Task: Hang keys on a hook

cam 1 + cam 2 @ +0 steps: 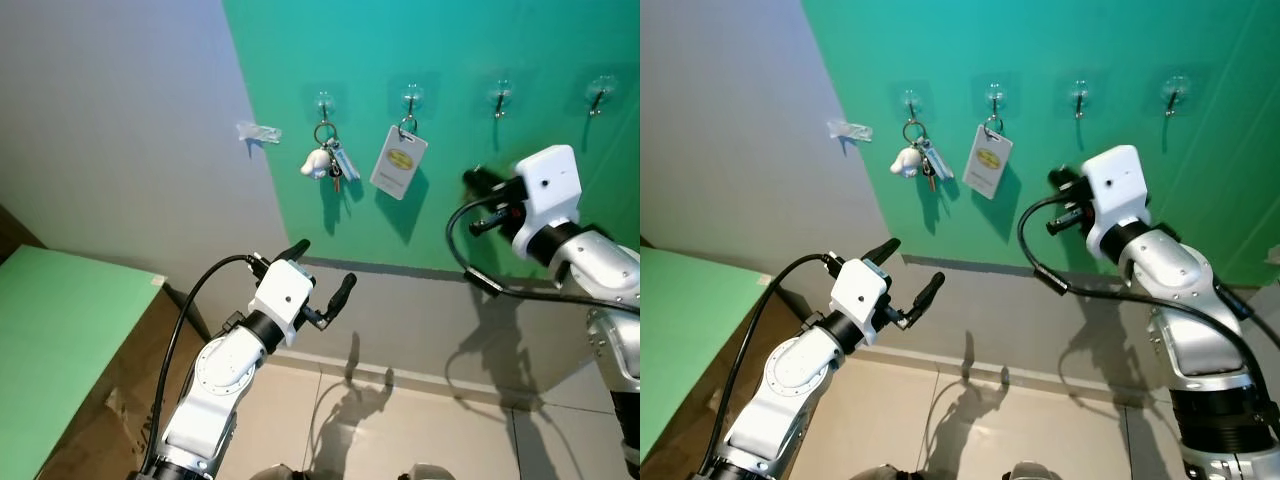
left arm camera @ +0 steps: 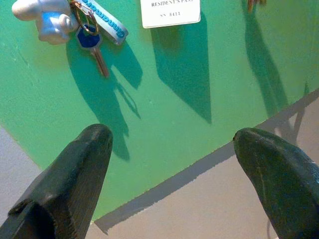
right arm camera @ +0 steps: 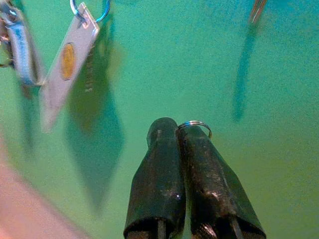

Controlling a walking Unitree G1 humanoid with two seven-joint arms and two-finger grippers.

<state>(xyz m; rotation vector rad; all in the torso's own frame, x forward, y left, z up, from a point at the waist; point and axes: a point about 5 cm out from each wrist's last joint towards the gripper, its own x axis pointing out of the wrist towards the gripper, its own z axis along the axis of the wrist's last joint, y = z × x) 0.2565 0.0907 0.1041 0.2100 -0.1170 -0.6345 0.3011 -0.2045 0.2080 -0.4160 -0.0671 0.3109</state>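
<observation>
Keys (image 1: 330, 162) already hang on the leftmost of four clear hooks on the green wall, bunched with a small white figure charm and a blue tag. On the next hook (image 1: 411, 98) to the right hangs a white pass card (image 1: 399, 162) with a yellow oval on it. The third hook (image 1: 500, 97) and the fourth hook (image 1: 600, 96) carry nothing. A scrap of clear tape (image 1: 256, 132) sticks to the grey wall further left, and a green table (image 1: 60, 340) sits at the lower left.

Your right end effector (image 3: 179, 130) is raised before the green wall, below the third hook and to the right of the pass card. Its fingers are clenched together on a small silver key ring (image 3: 195, 124), which peeks out at their tips; what hangs from that ring you cannot see. In the right wrist view the third hook (image 3: 257, 10) lies ahead of the fingertips, apart from them.

Your left end effector (image 1: 322, 277) is held lower, in front of the grey band under the green paint, its fingers spread wide and grasping nothing. The hanging keys are above it, well apart.
</observation>
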